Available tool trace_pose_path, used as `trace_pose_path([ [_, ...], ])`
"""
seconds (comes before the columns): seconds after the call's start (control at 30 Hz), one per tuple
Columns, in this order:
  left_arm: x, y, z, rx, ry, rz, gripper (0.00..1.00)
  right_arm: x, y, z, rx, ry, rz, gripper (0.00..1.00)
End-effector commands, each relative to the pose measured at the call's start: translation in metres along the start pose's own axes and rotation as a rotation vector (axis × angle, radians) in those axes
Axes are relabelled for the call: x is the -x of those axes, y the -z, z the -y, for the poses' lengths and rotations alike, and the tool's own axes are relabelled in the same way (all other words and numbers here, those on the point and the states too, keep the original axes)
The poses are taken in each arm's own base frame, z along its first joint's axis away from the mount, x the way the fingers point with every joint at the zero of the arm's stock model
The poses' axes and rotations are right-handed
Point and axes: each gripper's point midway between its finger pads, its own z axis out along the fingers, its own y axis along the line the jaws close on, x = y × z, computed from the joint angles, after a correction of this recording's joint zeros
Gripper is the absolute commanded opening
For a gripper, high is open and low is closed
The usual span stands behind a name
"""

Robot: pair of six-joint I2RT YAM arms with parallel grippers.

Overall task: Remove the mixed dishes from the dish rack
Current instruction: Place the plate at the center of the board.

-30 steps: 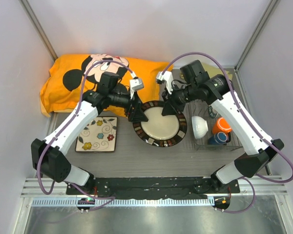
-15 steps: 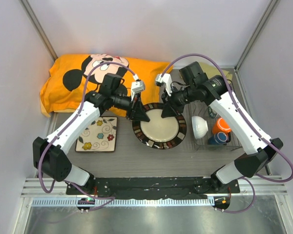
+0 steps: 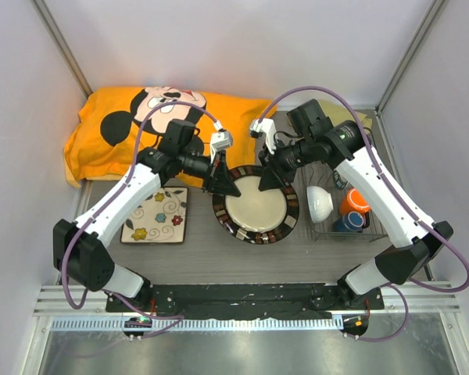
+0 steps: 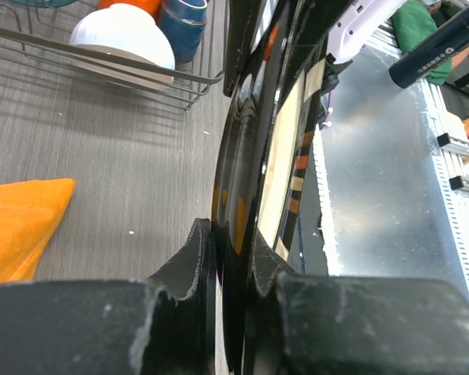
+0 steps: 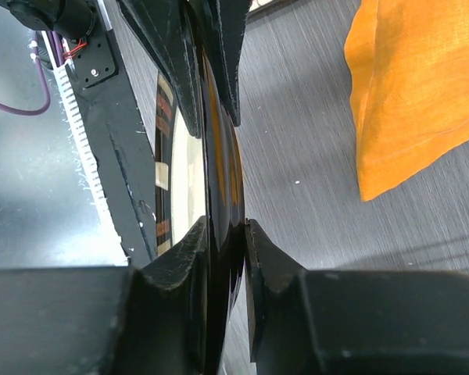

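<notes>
The white plate with dark patterned rim [image 3: 255, 205] hangs tilted between the two arms, left of the dish rack [image 3: 322, 234]. My left gripper [image 3: 228, 187] is shut on its left rim; the wrist view shows the plate's edge [image 4: 242, 156] pinched in the left gripper [image 4: 234, 250]. My right gripper [image 3: 267, 178] is shut on the upper right rim, and the right wrist view shows the plate [image 5: 211, 156] clamped in the right gripper [image 5: 228, 234]. In the rack sit a white bowl [image 3: 320, 203], an orange mug [image 3: 355, 203] and a small dark-blue cup [image 3: 349, 223]. A square floral plate [image 3: 156, 215] lies flat at the left.
A big orange cartoon-print cloth [image 3: 125, 133] lies along the back left, close behind the left arm. The rack's wire side [image 4: 102, 66] stands just right of the held plate. White walls close in the sides and back. The arm bases sit on a black bar at the near edge.
My left gripper has closed onto the plate's left rim, having stood open beside it a second ago. The right gripper keeps its hold, and the plate has barely shifted.
</notes>
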Motion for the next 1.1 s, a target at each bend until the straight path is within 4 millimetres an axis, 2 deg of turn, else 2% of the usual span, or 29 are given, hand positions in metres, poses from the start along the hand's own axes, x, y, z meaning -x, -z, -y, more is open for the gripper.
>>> trace_pose_path([
  [0.0, 0.013, 0.006, 0.021, -0.008, -0.024, 0.028, 0.0, 0.041, 0.018, -0.01, -0.002, 0.15, 0.148, 0.27],
  [0.03, 0.013, 0.008, 0.019, 0.012, -0.026, 0.025, 0.0, 0.04, 0.018, -0.009, -0.008, 0.152, 0.145, 0.39],
  [0.1, 0.012, 0.009, 0.015, 0.04, -0.036, 0.017, 0.0, 0.038, 0.02, -0.008, -0.028, 0.152, 0.141, 0.46],
  [0.17, 0.01, 0.011, 0.009, 0.077, -0.029, 0.001, 0.0, 0.038, 0.023, -0.006, -0.05, 0.155, 0.145, 0.6],
  [0.23, 0.01, 0.013, 0.001, 0.109, -0.032, -0.01, 0.0, 0.039, 0.028, -0.004, -0.085, 0.158, 0.151, 0.68],
  [0.37, 0.006, 0.022, -0.01, 0.153, 0.003, -0.018, 0.0, 0.045, 0.04, 0.001, -0.158, 0.156, 0.179, 0.7],
  [0.53, 0.001, 0.049, -0.029, 0.242, 0.084, 0.006, 0.0, 0.043, 0.051, 0.015, -0.271, 0.148, 0.185, 0.7],
  [0.73, -0.026, 0.095, -0.051, 0.332, 0.234, 0.072, 0.0, 0.034, 0.045, 0.028, -0.331, 0.119, 0.177, 0.7],
  [0.77, -0.031, 0.108, -0.055, 0.35, 0.265, 0.101, 0.0, 0.031, 0.043, 0.03, -0.335, 0.115, 0.169, 0.7],
  [0.83, -0.038, 0.122, -0.058, 0.361, 0.306, 0.131, 0.0, 0.03, 0.043, 0.033, -0.349, 0.107, 0.167, 0.7],
  [0.97, -0.055, 0.163, -0.07, 0.424, 0.401, 0.211, 0.0, 0.026, 0.039, 0.039, -0.37, 0.091, 0.154, 0.7],
  [1.03, -0.064, 0.172, -0.071, 0.428, 0.447, 0.245, 0.0, 0.025, 0.039, 0.04, -0.377, 0.086, 0.155, 0.71],
  [1.07, -0.07, 0.186, -0.076, 0.461, 0.473, 0.276, 0.0, 0.022, 0.039, 0.041, -0.382, 0.082, 0.151, 0.71],
])
